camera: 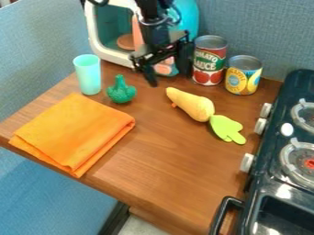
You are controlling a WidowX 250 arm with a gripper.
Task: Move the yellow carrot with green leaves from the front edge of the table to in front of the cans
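Yellow toy carrot (193, 104) is lying flat on the wooden surface (165, 160), between the green toy broccoli (122, 92) and the stove (270, 186), narrow tip toward the back and green leafy top (227, 128) toward the stove side. Looks like stuffed fabric to me, so I'd guess it's light, soft and pretty forgiving: it should squish a bit under a pinch instead of cracking, and cloth shouldn't be too slippery. The tool (169, 79) hangs just behind the narrow tip with its fingers spread wide and nothing held between them. Personally I'd grab the body around the middle, maybe a touch toward the fat end since that's probably where most of the weight sits, with one finger on each long side. Leafy top looks thin and floppy, so I'd skip it, it'd likely bend and let the rest droop. Same goes for the skinny tip, too easy to swing. Only thing I'd watch is the tomato sauce can (209, 62) right beside the tool, a sideways bump could knock it.
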